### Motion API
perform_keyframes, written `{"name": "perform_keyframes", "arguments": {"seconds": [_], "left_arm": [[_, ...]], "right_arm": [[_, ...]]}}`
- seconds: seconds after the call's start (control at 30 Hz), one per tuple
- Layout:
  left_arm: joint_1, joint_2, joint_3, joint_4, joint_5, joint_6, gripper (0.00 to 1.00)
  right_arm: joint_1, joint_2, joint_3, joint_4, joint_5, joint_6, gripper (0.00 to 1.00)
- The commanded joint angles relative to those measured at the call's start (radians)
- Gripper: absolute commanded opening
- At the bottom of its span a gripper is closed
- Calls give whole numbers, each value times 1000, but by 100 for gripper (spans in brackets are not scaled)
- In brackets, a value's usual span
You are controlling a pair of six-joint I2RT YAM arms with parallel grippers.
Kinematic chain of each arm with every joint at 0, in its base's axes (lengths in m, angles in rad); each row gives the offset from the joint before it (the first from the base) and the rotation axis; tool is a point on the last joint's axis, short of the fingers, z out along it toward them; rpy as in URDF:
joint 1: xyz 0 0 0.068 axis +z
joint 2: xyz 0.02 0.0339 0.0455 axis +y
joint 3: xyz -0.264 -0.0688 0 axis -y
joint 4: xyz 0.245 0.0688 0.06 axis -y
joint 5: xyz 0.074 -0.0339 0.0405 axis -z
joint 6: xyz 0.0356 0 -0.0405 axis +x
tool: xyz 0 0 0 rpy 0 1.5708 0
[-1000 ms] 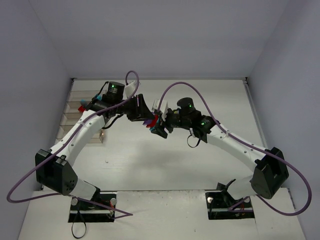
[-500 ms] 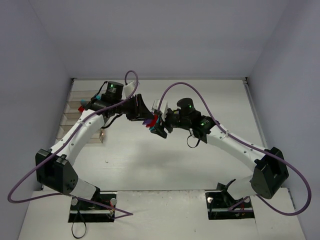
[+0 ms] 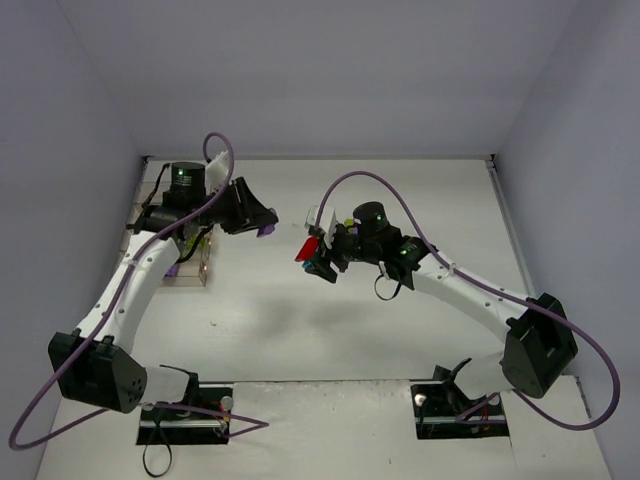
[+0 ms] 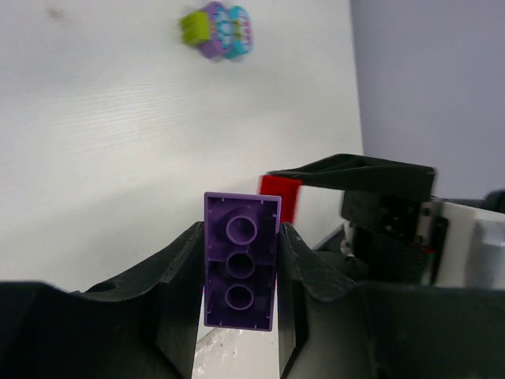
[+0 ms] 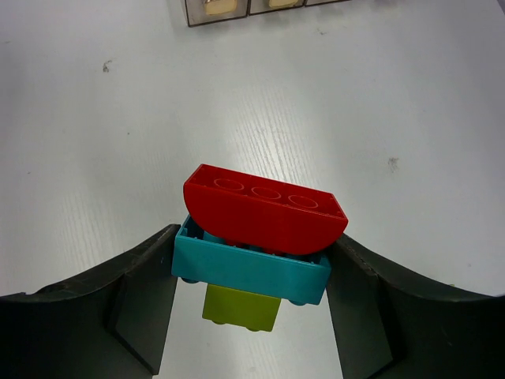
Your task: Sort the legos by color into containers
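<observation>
Flat white matte tabletop (image 3: 300, 320), faintly grained, a few small dark specks (seen in right wrist view). Enclosed on three sides by plain pale lavender-grey walls (image 3: 320, 70). Lighting even, diffuse; soft grey shadows on the tabletop

A gap of bare tabletop (image 3: 287, 240) is lying between the left end effector (image 3: 263, 229), pinching a purple brick (image 4: 241, 260), and the right end effector (image 3: 311, 252), pinching a brick stack (image 5: 260, 237). The left arm (image 3: 135, 275) is stretching over the bins (image 3: 195, 270), blocking part of them from above. A loose brick clump (image 4: 217, 30) is sitting on the tabletop farther out.
</observation>
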Motion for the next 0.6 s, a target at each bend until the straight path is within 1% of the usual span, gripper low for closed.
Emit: {"name": "perform_keyframes", "arguments": {"seconds": [0.0, 0.03, 0.07, 0.1, 0.13, 0.17, 0.3, 0.4, 0.57], "left_arm": [[85, -94, -65, -10, -136, -42, 5], [117, -113, -120, -24, -170, -61, 5], [183, -148, -150, -47, -205, -81, 5], [215, -168, -182, -47, -265, -125, 5], [261, -188, -214, -46, -291, -145, 5], [327, -221, -272, -44, -314, -162, 5], [444, -234, -359, -28, -423, -240, 5], [501, -200, -418, 55, -440, -305, 5], [541, -116, -432, 134, -520, -335, 6]], "right_arm": [[-5, -15, 20, 55, 33, 7, 0], [-3, -10, 22, 55, 50, 18, 0], [-5, -8, 24, 55, 60, 30, 0], [-5, -8, 21, 55, 79, 33, 0], [-2, -7, 20, 56, 90, 42, 0], [-2, -5, 19, 58, 101, 50, 0], [-2, -4, 11, 67, 136, 91, 0], [-3, -4, 1, 72, 138, 105, 0], [-2, -18, -15, 84, 126, 117, 0]]}}
